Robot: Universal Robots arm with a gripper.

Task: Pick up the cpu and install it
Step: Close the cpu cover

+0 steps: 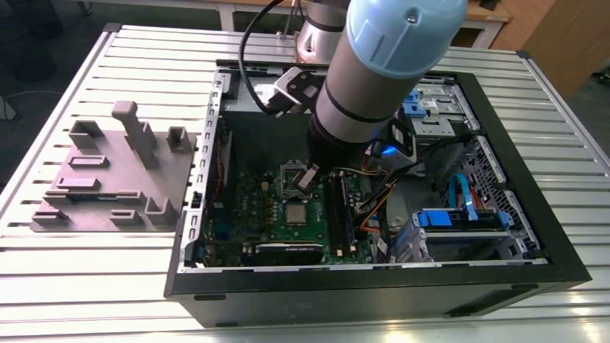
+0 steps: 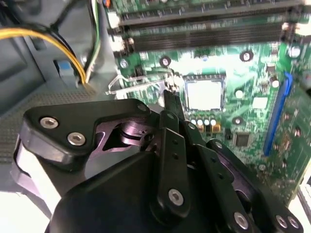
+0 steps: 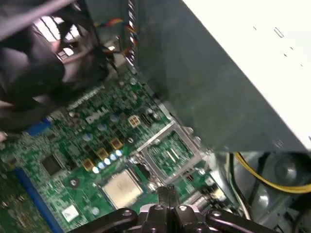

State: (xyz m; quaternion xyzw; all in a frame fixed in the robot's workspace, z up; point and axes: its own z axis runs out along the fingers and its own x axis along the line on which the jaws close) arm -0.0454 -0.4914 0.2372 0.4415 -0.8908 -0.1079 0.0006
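Observation:
The cpu (image 1: 297, 213) is a small silvery square lying flat in its socket on the green motherboard (image 1: 257, 214), also visible in both wrist views (image 2: 204, 93) (image 3: 121, 187). The socket's metal load plate (image 3: 167, 153) stands hinged open beside it, with its wire lever (image 2: 138, 80) raised. My black gripper (image 3: 165, 191) hovers low over the board, its fingertips (image 2: 171, 99) pressed together beside the cpu's edge, near the open plate. Nothing is between the fingers. In the exterior view the arm's wrist (image 1: 358, 107) covers the gripper.
The open computer case (image 1: 533, 214) walls in the board. The memory sticks (image 1: 338, 211), a grey power-supply box (image 3: 233, 73), yellow cables (image 2: 73, 58) and blue drive brackets (image 1: 458, 218) crowd around. A grey fixture with upright blocks (image 1: 114, 179) sits on the slatted table.

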